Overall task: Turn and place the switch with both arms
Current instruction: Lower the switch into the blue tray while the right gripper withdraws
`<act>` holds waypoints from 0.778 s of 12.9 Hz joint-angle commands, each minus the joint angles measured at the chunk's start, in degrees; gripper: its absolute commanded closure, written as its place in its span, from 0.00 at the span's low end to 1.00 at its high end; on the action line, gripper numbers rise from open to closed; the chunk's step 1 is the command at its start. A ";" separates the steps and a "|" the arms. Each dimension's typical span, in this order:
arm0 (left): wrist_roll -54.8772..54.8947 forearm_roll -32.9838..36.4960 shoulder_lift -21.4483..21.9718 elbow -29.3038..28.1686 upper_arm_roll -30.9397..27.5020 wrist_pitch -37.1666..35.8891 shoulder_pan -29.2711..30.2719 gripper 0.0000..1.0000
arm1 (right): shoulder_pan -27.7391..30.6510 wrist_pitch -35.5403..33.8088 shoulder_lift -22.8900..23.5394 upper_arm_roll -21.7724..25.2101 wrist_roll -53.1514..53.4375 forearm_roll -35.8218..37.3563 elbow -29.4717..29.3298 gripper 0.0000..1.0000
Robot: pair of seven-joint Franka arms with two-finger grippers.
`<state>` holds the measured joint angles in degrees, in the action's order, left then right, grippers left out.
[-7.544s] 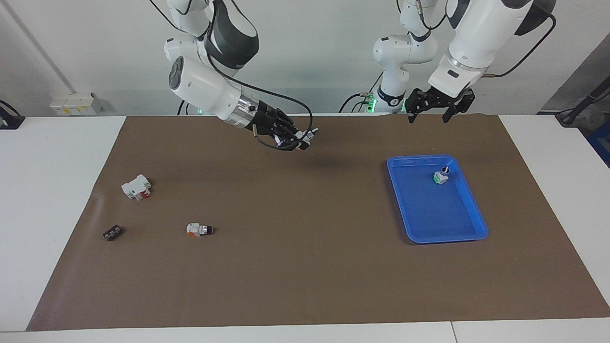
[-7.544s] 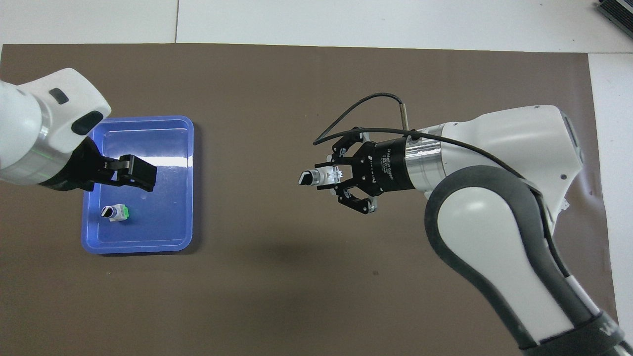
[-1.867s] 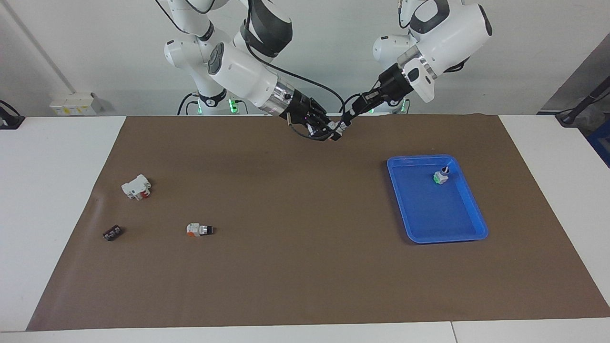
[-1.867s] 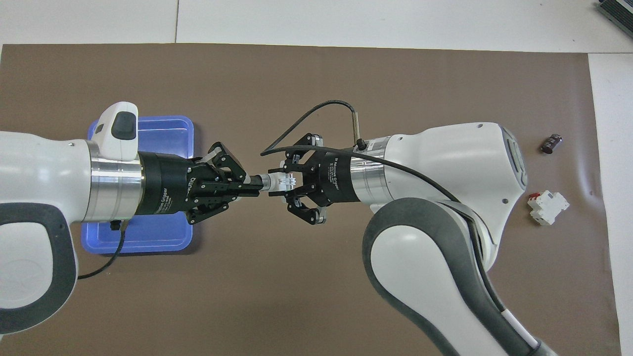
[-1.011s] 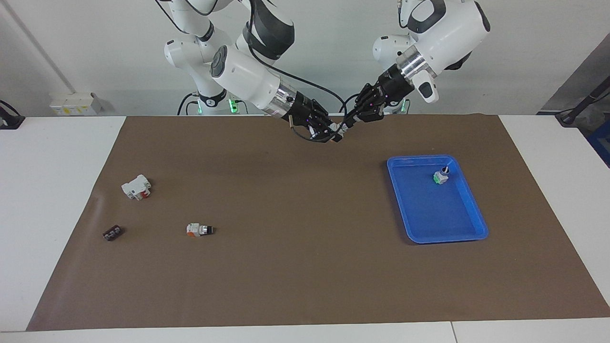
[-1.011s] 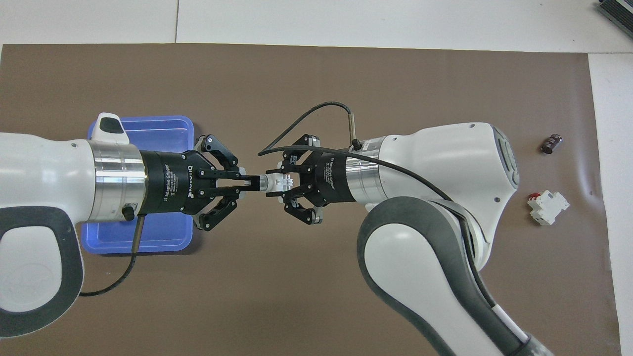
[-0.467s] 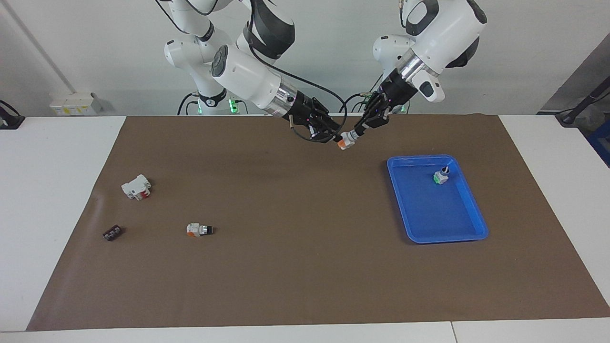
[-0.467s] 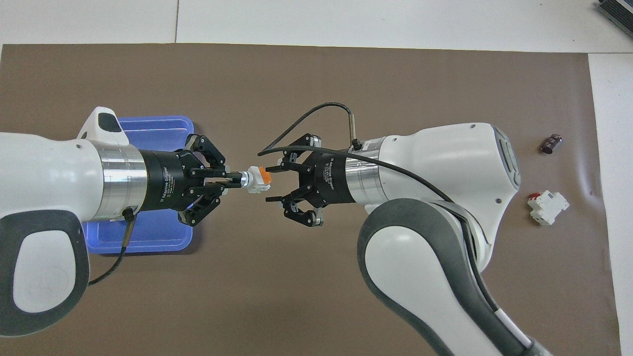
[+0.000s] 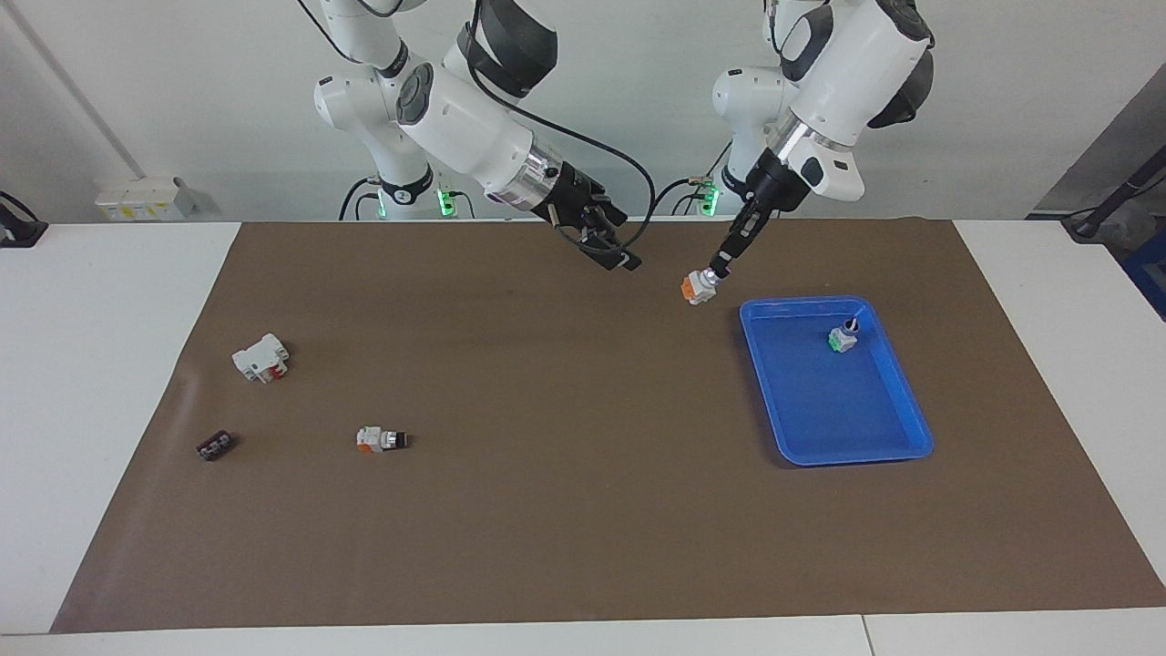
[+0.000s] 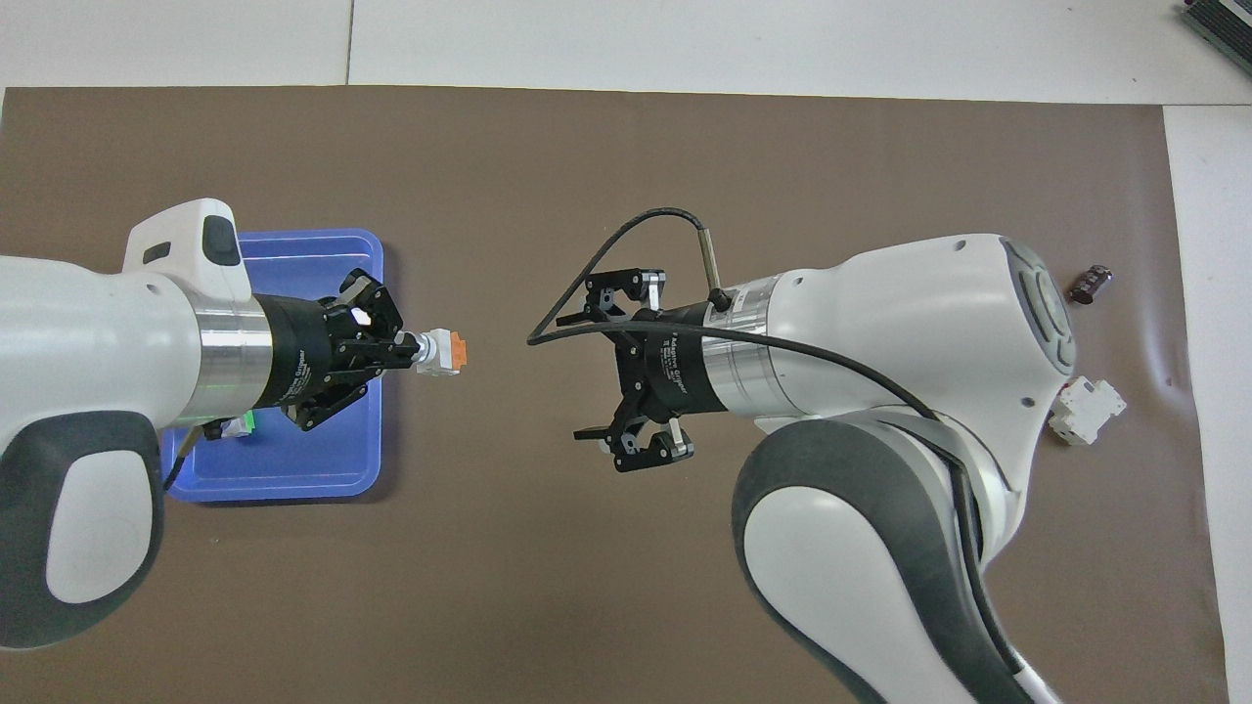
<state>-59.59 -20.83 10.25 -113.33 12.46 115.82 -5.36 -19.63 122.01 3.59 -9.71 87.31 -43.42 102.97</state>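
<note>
Left gripper (image 9: pixel 713 272) fingers clamped on switch (image 9: pixel 698 288) knob, upper centre of frame, beside blue tray (image 9: pixel 911 428). Right gripper (image 10: pixel 614 367) fingers spread wide, empty.

A white counter (image 9: pixel 118 301) carries a brown mat (image 9: pixel 565 510) that covers most of its top. On the mat, just past the left arm's jaws toward that arm's end of the counter, lies a blue tray (image 9: pixel 897 387). Well away from the right arm's jaws, toward that arm's end, lie a white block with a red part (image 9: pixel 260 357), a small black cylinder (image 9: pixel 215 445) and a small white switch with an orange face (image 9: pixel 380 439), each apart from the others.
</note>
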 commanded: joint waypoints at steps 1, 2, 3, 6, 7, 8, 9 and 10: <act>14.00 4.21 1.70 -3.02 -0.15 -1.48 3.68 1.00 | 2.22 -1.42 -2.44 -0.05 -8.88 7.17 0.30 0.00; 19.98 4.74 2.32 -3.90 -0.15 -1.48 5.52 1.00 | 3.62 -1.51 -3.23 -0.04 -12.83 10.08 0.30 0.00; 26.56 4.75 2.58 -5.31 -0.15 -1.39 7.28 1.00 | 4.77 -1.77 -3.76 -0.04 -16.35 12.80 0.30 0.00; 42.40 10.52 2.85 -7.77 -0.06 -1.22 10.80 1.00 | 7.85 -2.12 -4.03 -0.04 -26.63 23.07 0.39 0.00; 47.32 11.59 2.76 -8.74 -0.15 -0.78 11.77 1.00 | 9.33 -2.21 -4.03 -0.04 -30.50 27.64 0.39 0.00; 51.64 11.60 2.41 -9.18 -0.06 -0.52 13.00 1.00 | 11.26 -2.82 -4.03 -0.04 -34.02 30.90 0.39 0.00; 55.86 11.69 2.06 -9.62 -0.06 0.44 13.97 1.00 | 13.19 -3.52 -3.94 -0.04 -38.23 32.85 0.30 0.00; 59.55 11.69 1.97 -10.41 -0.06 1.76 14.58 1.00 | 15.48 -4.23 -4.03 -0.04 -43.58 34.00 0.30 0.00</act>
<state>-6.35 -10.24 10.77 -121.11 11.95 115.30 7.61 -8.01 119.35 0.15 -9.24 51.92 -12.10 102.99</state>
